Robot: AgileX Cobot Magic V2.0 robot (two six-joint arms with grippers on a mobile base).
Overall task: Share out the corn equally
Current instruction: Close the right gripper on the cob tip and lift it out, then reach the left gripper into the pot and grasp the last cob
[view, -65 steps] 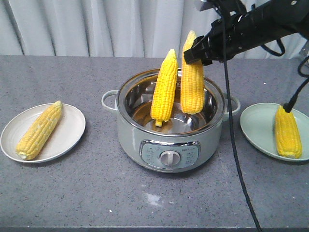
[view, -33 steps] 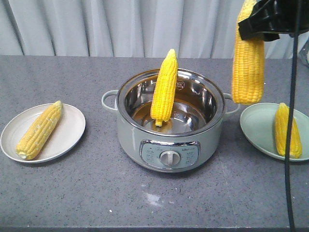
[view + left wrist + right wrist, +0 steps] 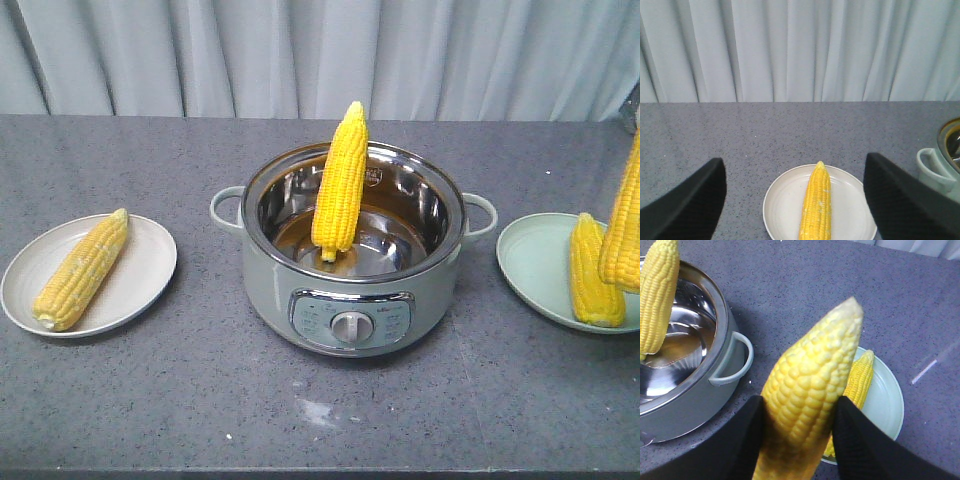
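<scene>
— What are we holding?
— Our right tool (image 3: 799,407) pinches the first cob (image 3: 810,385) between both fingers, tip up. Just beyond it a second cob (image 3: 858,379) lies on the green plate (image 3: 888,407). A third cob (image 3: 659,290) leans upright in the pot (image 3: 695,390), off to the tool's left.
— And our left tool (image 3: 792,167)?
— Spread wide, gripping nothing. Ahead of it, between its fingers, a fourth cob (image 3: 816,205) lies on the white plate (image 3: 780,212) on the bench (image 3: 200,420).
</scene>
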